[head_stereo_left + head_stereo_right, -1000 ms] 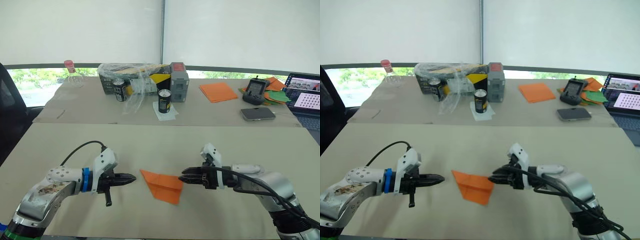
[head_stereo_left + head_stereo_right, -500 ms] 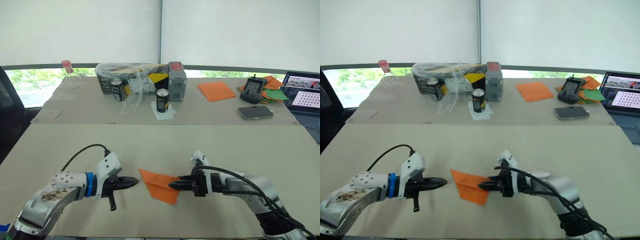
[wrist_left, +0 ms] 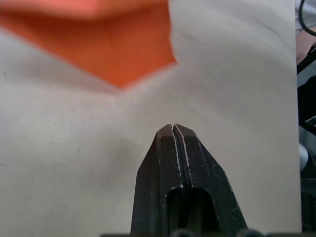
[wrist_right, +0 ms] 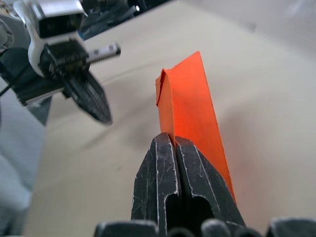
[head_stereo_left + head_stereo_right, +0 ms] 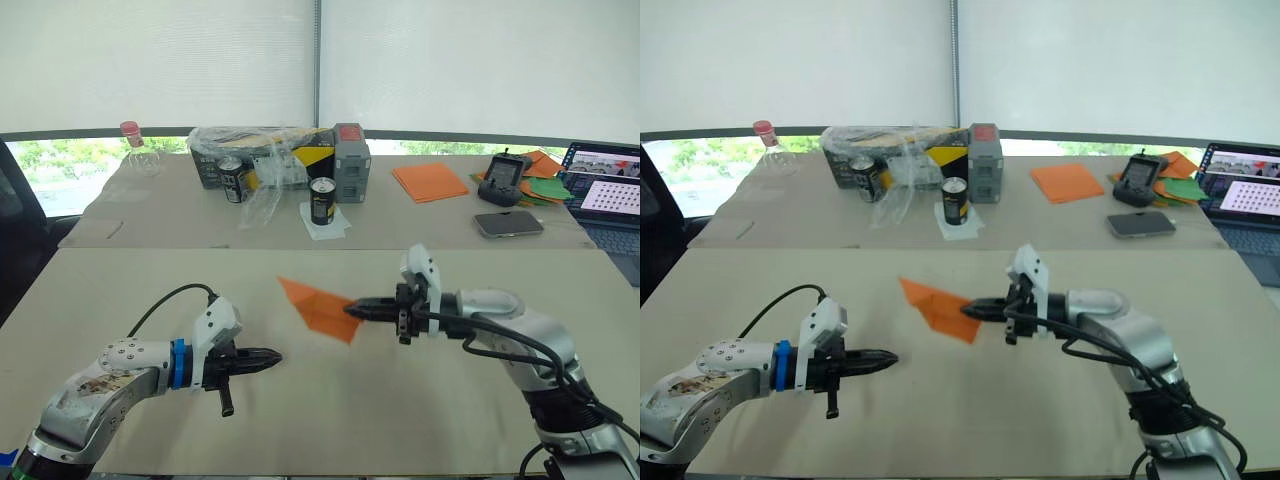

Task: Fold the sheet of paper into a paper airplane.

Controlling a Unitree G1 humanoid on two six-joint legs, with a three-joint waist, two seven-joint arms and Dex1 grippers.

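Your right gripper (image 5: 352,309) has its fingers clenched on the tail end of the paper airplane (image 5: 318,306), pinching the creased layers so the orange wedge sticks out past the fingertips toward your left side. A second ago that wedge lay flat on the surface (image 5: 330,420) between the two arms, with the right fingers only reaching its edge; half a second ago they had closed in on it, and now the arm has lifted it clear, so it hangs in the air, nose pointing up and away to the left. In the right wrist view the folded layers (image 4: 190,106) stand up straight out of the closed fingers.

Your left gripper (image 5: 275,355) has its fingers pressed together on nothing. It sits low over the surface, well apart from the airplane, tips aimed toward the middle. It has barely shifted over the last second.

What this suggests: the folding looks unfinished, since the paper still reads as a broad wedge, and the lift looks like turning it over to lay it back down between the arms. Watch the grip, because thin layers can slip or fan open.

Behind, on the far surface, sit cans (image 5: 322,200), a plastic-wrapped box (image 5: 262,158), a flat orange stack (image 5: 430,181), a phone (image 5: 510,223) and a laptop (image 5: 606,190), all untouched.
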